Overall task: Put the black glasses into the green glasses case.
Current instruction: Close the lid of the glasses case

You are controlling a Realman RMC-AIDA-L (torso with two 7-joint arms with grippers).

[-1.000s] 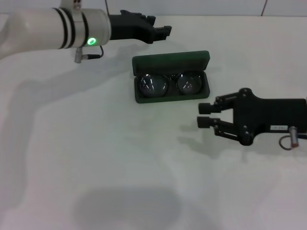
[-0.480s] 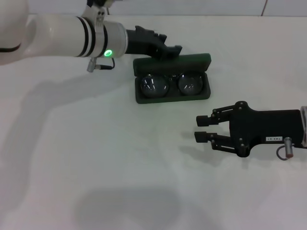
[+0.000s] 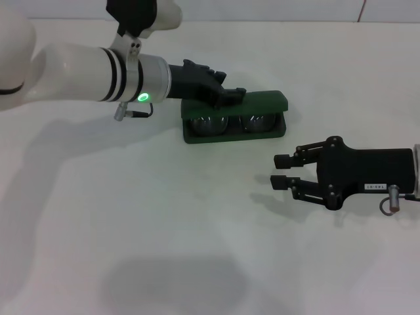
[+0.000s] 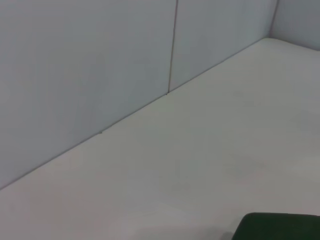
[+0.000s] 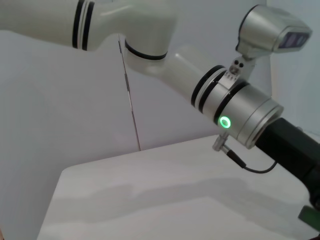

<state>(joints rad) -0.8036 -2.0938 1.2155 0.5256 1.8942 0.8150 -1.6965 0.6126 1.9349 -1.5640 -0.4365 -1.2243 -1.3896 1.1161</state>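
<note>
We see the green glasses case [image 3: 235,117] on the white table [image 3: 197,223] with its lid tilted low, nearly closed, and the black glasses [image 3: 231,123] lying inside, lenses showing through the gap. Our left gripper [image 3: 230,96] rests on the lid's left end; its jaws are part open. Our right gripper [image 3: 283,171] sits near the case, jaws apart and empty
</note>
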